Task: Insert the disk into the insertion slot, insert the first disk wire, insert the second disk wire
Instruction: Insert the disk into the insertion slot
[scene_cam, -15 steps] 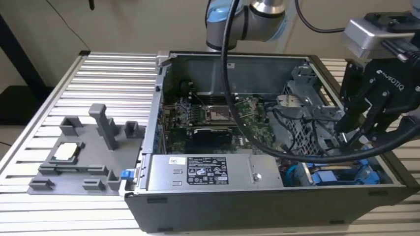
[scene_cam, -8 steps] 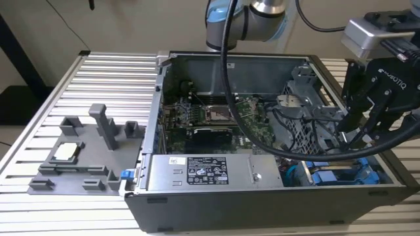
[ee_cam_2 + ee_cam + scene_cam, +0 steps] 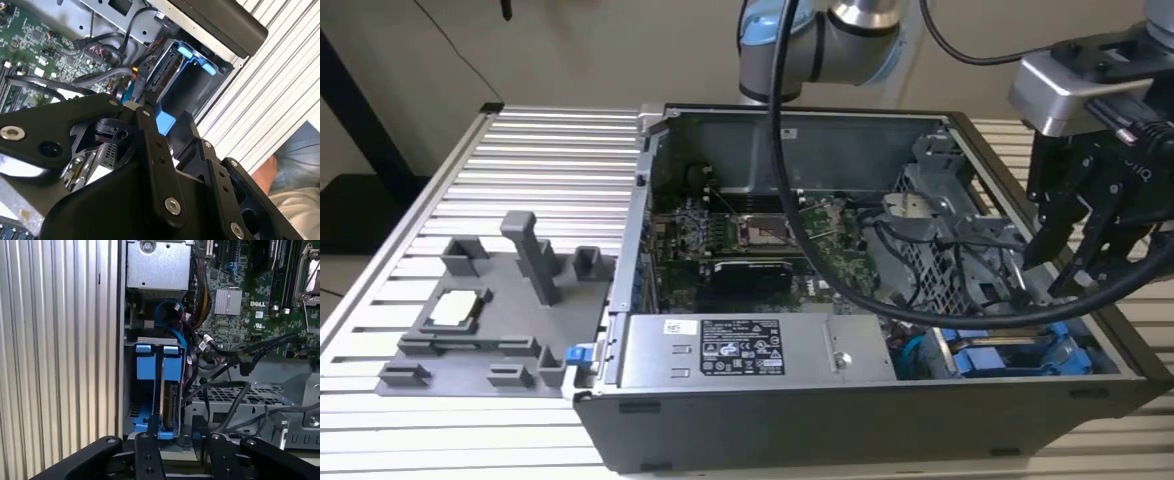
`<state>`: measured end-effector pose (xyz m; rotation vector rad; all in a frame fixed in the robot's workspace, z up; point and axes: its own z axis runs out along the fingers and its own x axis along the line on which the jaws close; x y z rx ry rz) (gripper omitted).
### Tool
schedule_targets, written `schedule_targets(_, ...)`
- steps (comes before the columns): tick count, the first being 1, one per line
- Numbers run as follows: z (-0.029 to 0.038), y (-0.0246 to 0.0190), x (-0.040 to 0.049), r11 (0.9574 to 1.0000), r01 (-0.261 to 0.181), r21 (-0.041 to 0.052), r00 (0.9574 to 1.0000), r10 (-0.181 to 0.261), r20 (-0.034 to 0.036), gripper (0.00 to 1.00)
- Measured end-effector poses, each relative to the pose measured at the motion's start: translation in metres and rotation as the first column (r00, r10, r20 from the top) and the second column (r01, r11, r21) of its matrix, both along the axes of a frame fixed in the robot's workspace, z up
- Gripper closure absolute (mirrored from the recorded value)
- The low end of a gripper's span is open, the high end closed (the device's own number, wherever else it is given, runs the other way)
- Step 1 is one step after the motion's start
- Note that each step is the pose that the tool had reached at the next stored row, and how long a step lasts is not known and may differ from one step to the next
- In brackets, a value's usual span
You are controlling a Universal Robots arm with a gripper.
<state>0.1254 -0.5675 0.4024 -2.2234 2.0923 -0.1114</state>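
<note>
In the exterior view loose black wires [image 3: 907, 238] could snag the gripper [image 3: 1065, 272] hanging over the case's [image 3: 854, 425] corner, jaws apart and empty; in the second wrist view they lie just beside the disk [image 3: 164, 70]; in the first wrist view the disk sits in the insertion slot [image 3: 150, 341].

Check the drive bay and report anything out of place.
Black cables sprawl loose over the grey drive cage, one connector hanging free. The disk shows an apparently bare connector edge. Nothing looks damaged.
</note>
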Motion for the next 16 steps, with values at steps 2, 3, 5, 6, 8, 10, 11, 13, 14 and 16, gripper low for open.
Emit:
schedule_targets(2,-0.0001,0.0001,-0.0001,0.9994,-0.034,-0.0001,0.9994,0.034,0.0000,0.60)
schedule_targets(3,-0.0002,0.0001,-0.0001,0.9987,-0.052,0.0010,0.9987,0.052,0.0003,0.60)
schedule_targets(5,-0.0001,0.0001,-0.0001,0.9977,-0.065,0.0186,0.9978,0.064,0.0131,0.60)
schedule_targets(6,-0.0001,0.0001,-0.0001,0.9973,-0.066,0.0333,0.9976,0.065,0.0214,0.60)
schedule_targets(8,-0.0004,0.0004,-0.0001,0.9958,-0.077,0.0501,0.9967,0.075,0.0320,0.60)
schedule_targets(10,-0.0010,0.0011,-0.0001,0.9936,-0.102,0.0499,0.9945,0.100,0.0321,0.60)
schedule_targets(11,-0.0015,0.0020,-0.0001,0.9928,-0.109,0.0498,0.9936,0.108,0.0321,0.60)
schedule_targets(13,-0.0036,0.0042,-0.0002,0.9922,-0.115,0.0494,0.9929,0.113,0.0380,0.60)
schedule_targets(14,-0.0046,0.0052,-0.0003,0.9921,-0.115,0.0490,0.9927,0.113,0.0419,0.60)
schedule_targets(16,-0.0061,0.0069,-0.0002,0.9921,-0.116,0.0483,0.9924,0.113,0.0482,0.60)
